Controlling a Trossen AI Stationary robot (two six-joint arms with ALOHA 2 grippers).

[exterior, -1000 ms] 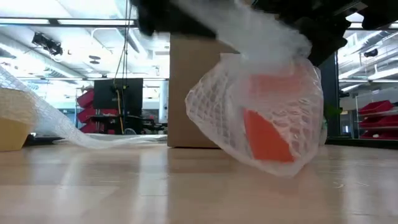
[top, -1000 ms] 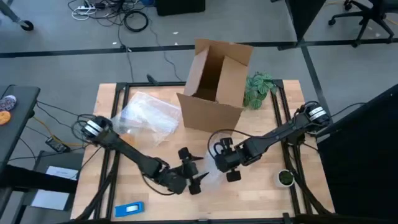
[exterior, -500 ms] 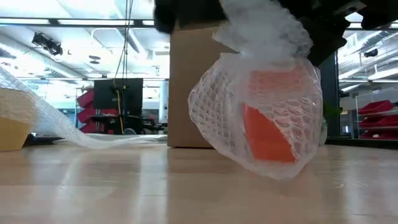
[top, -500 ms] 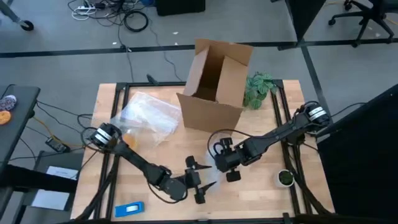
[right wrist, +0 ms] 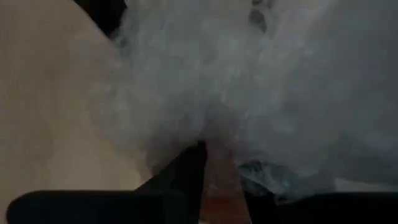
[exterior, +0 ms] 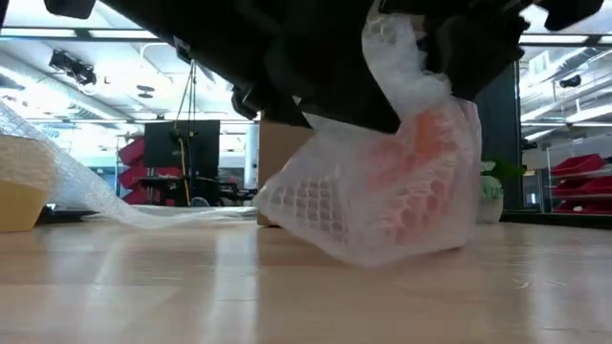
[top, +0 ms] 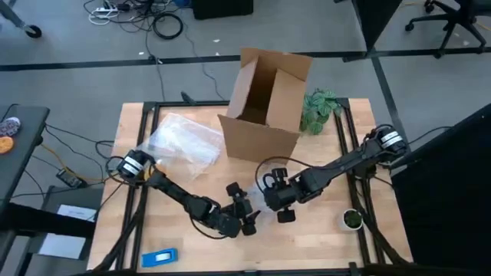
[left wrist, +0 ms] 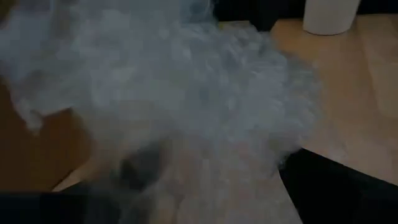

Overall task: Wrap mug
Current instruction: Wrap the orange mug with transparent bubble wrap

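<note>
The wooden table (top: 153,230) carries an open cardboard box (top: 265,103) at its far middle, a loose heap of bubble wrap (top: 180,142) to the box's left, and a small plant (top: 318,107) at its right. Near the table's middle, both arms meet over a bundle of bubble wrap sheet (exterior: 382,205) with the mug (exterior: 430,143) inside, its orange showing through the film, resting on or just above the tabletop.

The wrapping looks well under way: the sheet encloses the mug on all visible sides, with a loose tail rising between the grippers. The next move likely calls for folding that tail down and tucking it while one gripper steadies the bundle.

The left gripper (top: 247,218) presses in from the bundle's left; the right gripper (top: 280,201) sits just beside it, on its right. Whether either pair of fingers is closed on the sheet I cannot tell: both wrist views are filled with film. The mug's handle and opening are hidden, and from above the bundle itself is barely visible between the arms.
</note>
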